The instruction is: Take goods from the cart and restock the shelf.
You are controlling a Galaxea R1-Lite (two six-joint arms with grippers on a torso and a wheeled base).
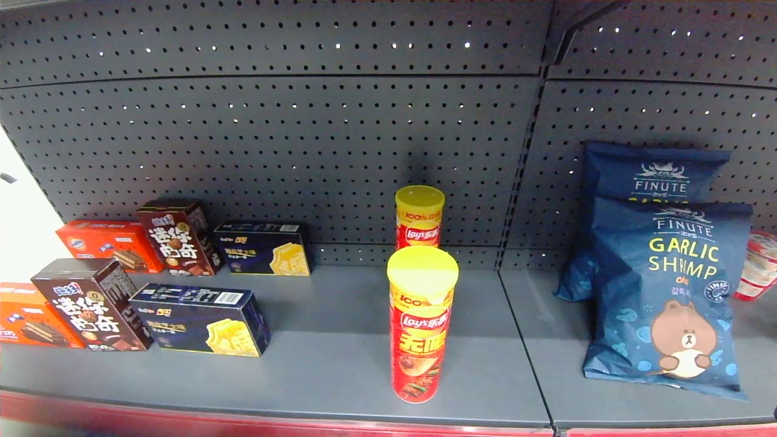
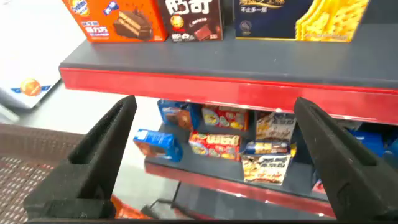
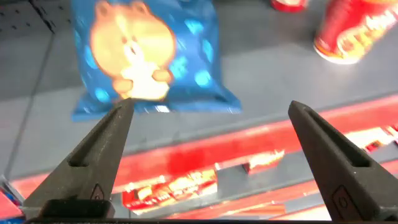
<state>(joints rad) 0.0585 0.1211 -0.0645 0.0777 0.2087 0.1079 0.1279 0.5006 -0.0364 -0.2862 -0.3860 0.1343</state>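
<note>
Shelf [image 1: 340, 340] part stocked, as seen from the head view. Left end holds two rows of boxes, three to a row, side by side. Front row: front orange box [image 1: 30, 318], front brown box [image 1: 91, 303], front navy box [image 1: 203, 318]. Behind: rear orange box [image 1: 109, 244], rear brown box [image 1: 177, 237], rear navy box [image 1: 264, 247].

Middle: front can [image 1: 420, 340] upright near the lip. Rear can [image 1: 419, 218] upright straight behind it by the pegboard, the two apart.

Right bay: front bag [image 1: 668, 297] leans on rear bag [image 1: 649, 173] and overlaps it. Red-and-white tub [image 1: 759, 264] at the far right, cut off by the edge.

Bare grey board lies between the navy boxes and the cans, and again between the cans and the bags.

Left pincer [image 2: 213, 102]: released, fingers spread wide, nothing between them. It sits out in front of the shelf's red lip [image 2: 186, 87] and below it, with a lower shelf [image 2: 186, 174] of small packets beyond.

Right pincer [image 3: 211, 104]: released too, and empty. It is in front of the same lip by the front bag [image 3: 143, 50], the front can [image 3: 354, 31] off to one side.

Progress, as a judgement: some goods are up, but neither pincer carries anything, so no item is on its way to the shelf. The gaps suggest room for more cans or boxes. How much is left to bring I cannot tell. Next call is likely a pick from the cart.
</note>
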